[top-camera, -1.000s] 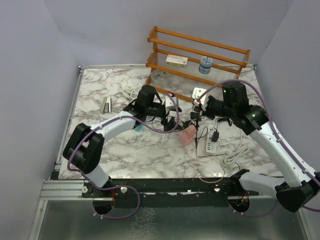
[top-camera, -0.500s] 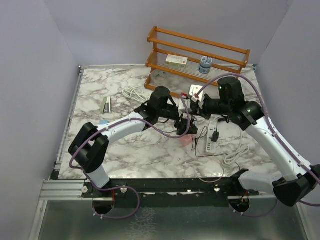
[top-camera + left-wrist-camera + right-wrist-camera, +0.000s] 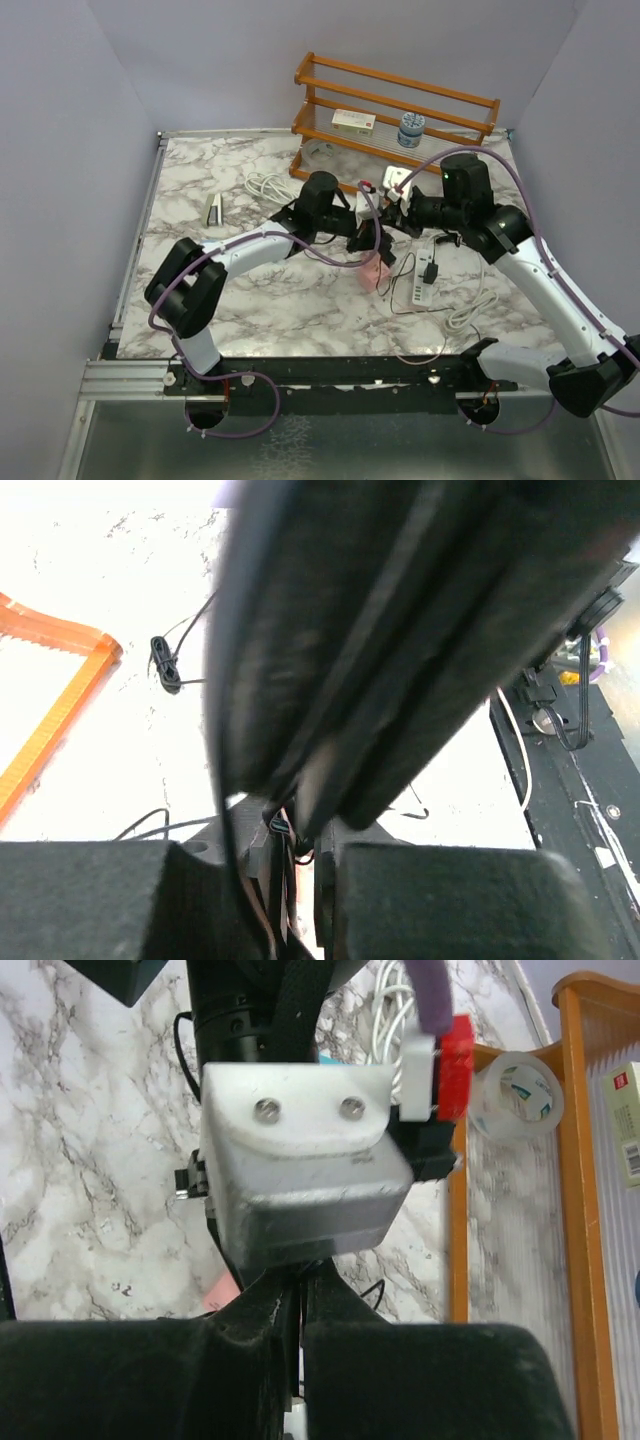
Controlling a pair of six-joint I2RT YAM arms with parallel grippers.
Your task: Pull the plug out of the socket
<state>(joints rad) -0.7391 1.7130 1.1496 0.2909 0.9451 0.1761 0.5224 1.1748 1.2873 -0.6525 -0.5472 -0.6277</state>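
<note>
moved: left gripper (image 3: 376, 241) had swung across to meet the right gripper (image 3: 396, 213) and its fingers had gone from wide apart to nearly together; right gripper barely shifted
left gripper: fingers (image 3: 110, 900) clenched on a small dark plug (image 3: 277, 827), only a narrow slit left between them
right gripper: fingers (image 3: 420, 1380) pressed tight together; a thin dark strip sat in the slit, could not tell what
plug look: small, black, a tiny pale-blue port on its face, thin reddish and black wires running down from it; mostly hidden by blurred black arm parts in the left wrist view
plug place: between the left gripper's fingertips, just beyond them, right in front of the right gripper's tips; hidden in the top view
grippers: tips touching or almost, above the marble table (image 3: 250, 290)
power strip (image 3: 424, 283): white, near side of the right gripper, apart from it
pink object (image 3: 372, 275): just below the left gripper
wooden rack (image 3: 400, 110): beyond both grippers
</note>
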